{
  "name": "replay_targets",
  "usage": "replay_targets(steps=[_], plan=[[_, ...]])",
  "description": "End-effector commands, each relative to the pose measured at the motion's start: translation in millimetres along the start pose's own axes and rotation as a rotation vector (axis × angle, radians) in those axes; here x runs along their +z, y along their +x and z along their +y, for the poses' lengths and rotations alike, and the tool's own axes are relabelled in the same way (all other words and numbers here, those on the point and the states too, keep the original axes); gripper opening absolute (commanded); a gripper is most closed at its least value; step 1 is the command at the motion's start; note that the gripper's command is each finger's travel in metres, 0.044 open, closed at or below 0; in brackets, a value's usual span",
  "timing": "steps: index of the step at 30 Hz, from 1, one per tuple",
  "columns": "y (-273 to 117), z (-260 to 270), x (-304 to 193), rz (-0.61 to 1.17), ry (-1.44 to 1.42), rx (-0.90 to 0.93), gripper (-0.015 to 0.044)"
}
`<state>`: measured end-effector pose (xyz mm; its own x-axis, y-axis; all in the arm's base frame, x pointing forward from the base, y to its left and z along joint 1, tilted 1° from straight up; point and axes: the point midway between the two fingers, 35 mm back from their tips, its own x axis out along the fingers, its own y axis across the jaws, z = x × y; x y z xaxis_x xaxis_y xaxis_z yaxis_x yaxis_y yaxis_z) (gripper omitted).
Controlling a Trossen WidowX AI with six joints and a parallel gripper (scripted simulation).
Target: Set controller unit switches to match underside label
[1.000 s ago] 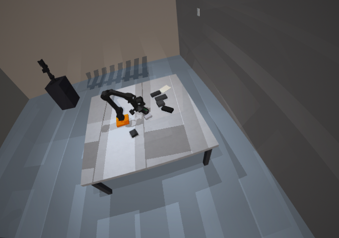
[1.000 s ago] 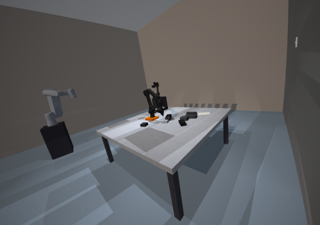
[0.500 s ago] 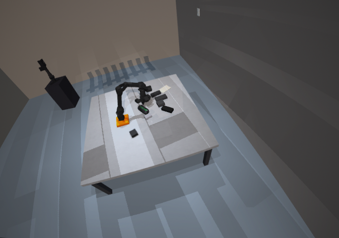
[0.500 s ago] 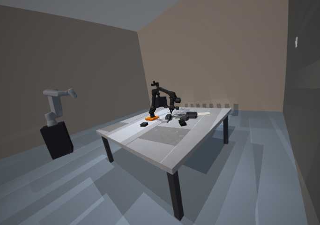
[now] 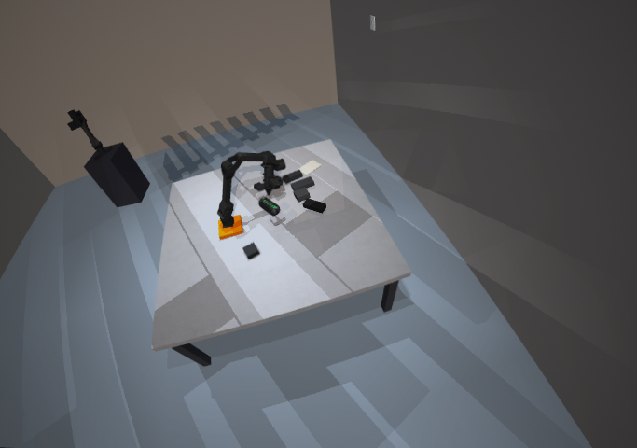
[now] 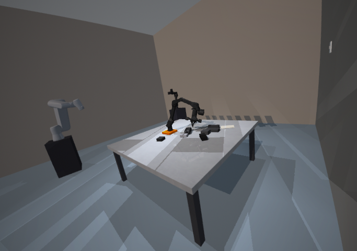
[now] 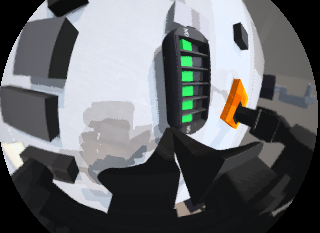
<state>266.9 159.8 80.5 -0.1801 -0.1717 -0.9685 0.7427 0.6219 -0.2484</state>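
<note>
The dark grey controller unit (image 5: 269,205) (image 6: 187,130) (image 7: 169,83) is on the bench with its switches facing up. In the wrist view its row of switches runs away from the fingers, and each shows a green patch on its left part. I cannot tell for certain which ends are pressed. The underside label is hidden. My gripper (image 5: 269,193) (image 6: 193,124) (image 7: 169,130) is shut and empty, pointing down. Its tips overlap the unit's near end in the wrist view; contact cannot be told.
A light grey block (image 5: 277,220) (image 6: 183,135) (image 7: 183,16) lies by the unit's far end. Several dark modules, including a long block (image 5: 302,183) and a black one (image 5: 314,205) (image 6: 203,137), lie to one side. A small dark block (image 5: 251,250) (image 6: 160,138) (image 7: 241,36) lies near my orange base (image 5: 222,233) (image 7: 240,93).
</note>
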Motion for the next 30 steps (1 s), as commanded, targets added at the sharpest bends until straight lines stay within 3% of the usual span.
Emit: replay_targets(steps=[1, 15, 30], plan=[[-2.9, 0.6, 0.8, -0.004, 0.006, 0.011, 0.0000], [-4.6, -72.0, 0.0, -0.007, 0.005, 0.291, 0.0000], [14.5, -66.4, 0.4, -0.006, 0.005, 0.294, 0.0000]])
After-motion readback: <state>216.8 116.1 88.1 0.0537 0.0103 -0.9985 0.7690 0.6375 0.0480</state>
